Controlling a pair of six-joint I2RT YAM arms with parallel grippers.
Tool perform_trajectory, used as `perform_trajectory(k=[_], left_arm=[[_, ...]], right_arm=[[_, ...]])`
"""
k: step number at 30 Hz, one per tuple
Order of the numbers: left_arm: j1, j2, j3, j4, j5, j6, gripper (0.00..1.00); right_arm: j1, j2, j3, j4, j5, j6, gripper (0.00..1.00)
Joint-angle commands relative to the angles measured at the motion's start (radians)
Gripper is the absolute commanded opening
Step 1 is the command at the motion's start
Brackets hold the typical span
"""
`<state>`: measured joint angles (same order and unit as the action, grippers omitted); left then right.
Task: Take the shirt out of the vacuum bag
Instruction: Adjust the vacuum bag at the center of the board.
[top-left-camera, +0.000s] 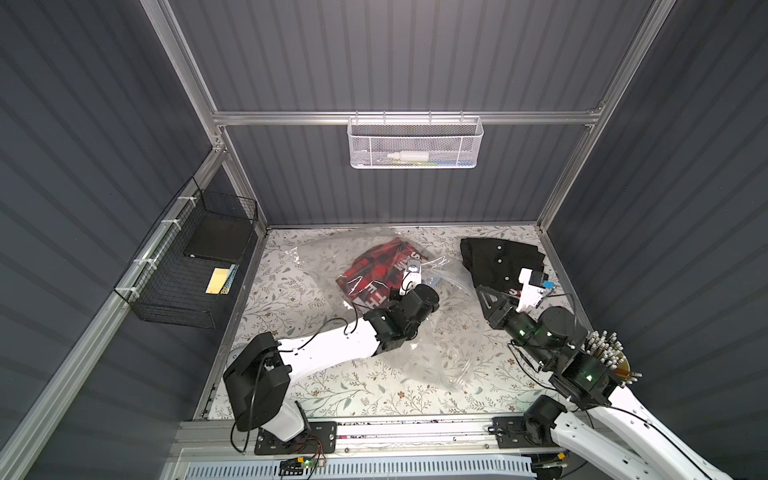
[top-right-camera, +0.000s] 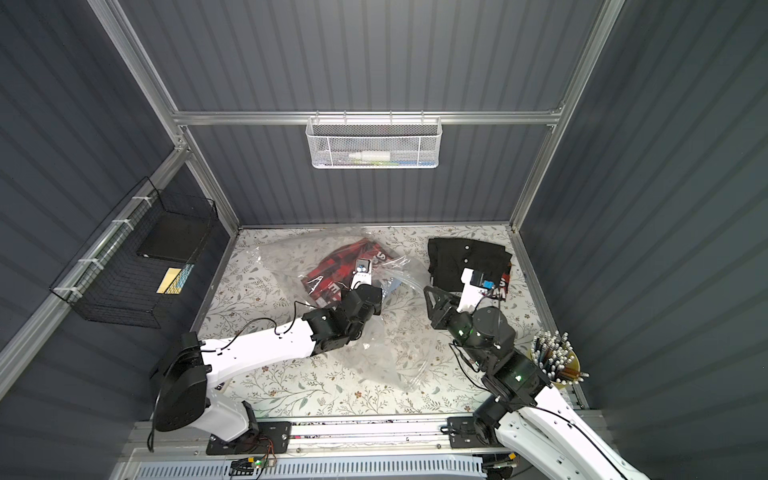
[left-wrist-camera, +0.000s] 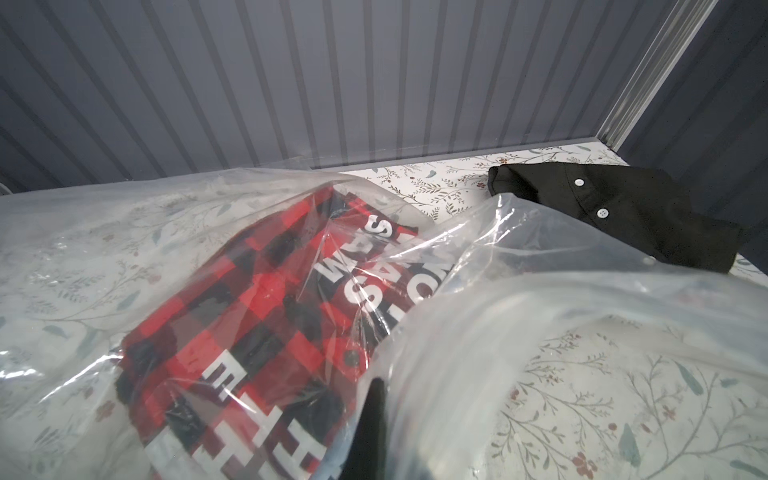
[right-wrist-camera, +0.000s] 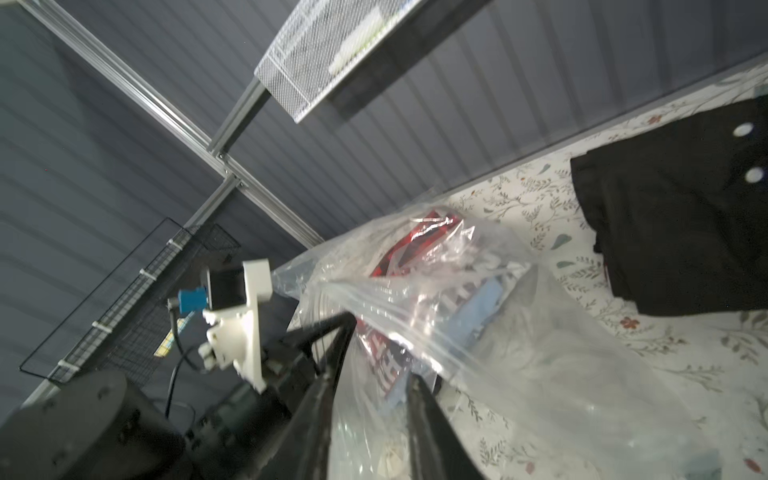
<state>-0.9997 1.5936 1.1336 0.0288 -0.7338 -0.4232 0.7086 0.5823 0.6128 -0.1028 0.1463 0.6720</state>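
Left claw (left-wrist-camera: 376, 411) clamped shut, apparently pinching the vacuum bag (top-left-camera: 316, 257) at the centre of the surface (top-left-camera: 316, 399), red plaid shirt (top-left-camera: 372, 270) inside. Right claw (right-wrist-camera: 380, 357) straddles film, grip unclear. It should take the opposite lip and spread the mouth wide!

Red plaid shirt (left-wrist-camera: 249, 311): big white block letters, "E" and "H" legible, remainder unclear.

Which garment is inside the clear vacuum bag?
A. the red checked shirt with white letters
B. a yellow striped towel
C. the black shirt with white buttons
A: the red checked shirt shows through the film of the vacuum bag, while the black shirt lies outside it.
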Motion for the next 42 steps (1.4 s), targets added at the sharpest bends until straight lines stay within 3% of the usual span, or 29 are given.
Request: perform_trajectory(k=[1, 10, 14, 19, 24, 28, 42], left_arm=[[0.038, 0.052, 0.087, 0.076, 0.035, -0.025, 0.0], [0.136, 0.161, 0.259, 0.047, 0.027, -0.068, 0.0], [0.147, 0.147, 0.245, 0.043, 0.019, -0.061, 0.0], [0.149, 0.108, 0.196, 0.042, 0.006, -0.046, 0.0], [0.15, 0.047, 0.128, 0.039, -0.001, -0.048, 0.0], [0.15, -0.011, 0.053, 0.033, -0.011, -0.06, 0.0], [0.15, -0.151, -0.068, -0.035, -0.023, -0.13, 0.0]], right_arm=[[0.031, -0.011, -0.067, 0.008, -0.008, 0.052, 0.24], [0.034, 0.141, -0.204, 0.259, -0.038, 0.077, 0.25], [0.027, 0.285, -0.215, 0.362, 0.019, 0.079, 0.24], [-0.026, 0.464, -0.183, 0.47, -0.009, 0.062, 0.21], [-0.175, 0.652, -0.156, 0.56, -0.118, 0.063, 0.14], [-0.229, 0.8, -0.044, 0.562, -0.178, 0.013, 0.14], [-0.267, 1.167, 0.297, 0.588, -0.12, -0.035, 0.13]])
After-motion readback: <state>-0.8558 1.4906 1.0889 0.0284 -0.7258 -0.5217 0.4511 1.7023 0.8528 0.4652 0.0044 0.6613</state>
